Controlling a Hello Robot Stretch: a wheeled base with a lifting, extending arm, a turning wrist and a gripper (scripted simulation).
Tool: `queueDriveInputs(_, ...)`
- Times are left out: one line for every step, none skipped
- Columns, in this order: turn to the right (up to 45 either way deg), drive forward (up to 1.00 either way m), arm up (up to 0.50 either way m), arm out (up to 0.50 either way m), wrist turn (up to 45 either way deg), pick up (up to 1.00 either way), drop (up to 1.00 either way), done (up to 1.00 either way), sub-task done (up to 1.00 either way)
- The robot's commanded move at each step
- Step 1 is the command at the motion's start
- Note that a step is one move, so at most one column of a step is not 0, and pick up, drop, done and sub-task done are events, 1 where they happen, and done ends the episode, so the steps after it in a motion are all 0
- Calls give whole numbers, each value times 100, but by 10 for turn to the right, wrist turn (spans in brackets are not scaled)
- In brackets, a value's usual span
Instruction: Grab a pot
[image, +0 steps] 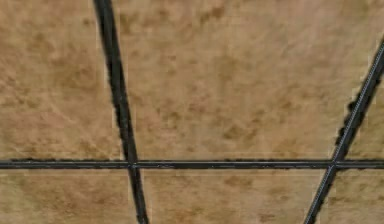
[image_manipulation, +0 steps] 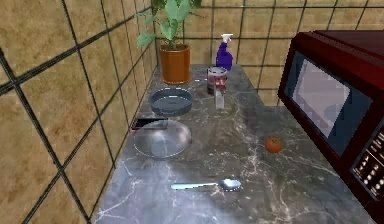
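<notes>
Pot (image_manipulation: 170, 101), dark, round and shallow, rests upright on the marble counter (image_manipulation: 250, 170) well across from the microwave (image_manipulation: 330, 95), near the tiled wall (image_manipulation: 60, 90), likely parked clear of its door. 1 clear round dish (image_manipulation: 163, 141) lies equally far from the microwave. The gripper's state cannot be told.
</notes>
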Motion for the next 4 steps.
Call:
queueDriveInputs(0, 0, 50, 0, 0, 0, 0, 0, 0)
queueDriveInputs(0, 0, 38, 0, 0, 0, 0, 0, 0)
queueDriveInputs(0, 0, 0, 42, 0, 0, 0, 0, 0)
queueDriveInputs(0, 0, 0, 0, 450, 0, 0, 0, 0)
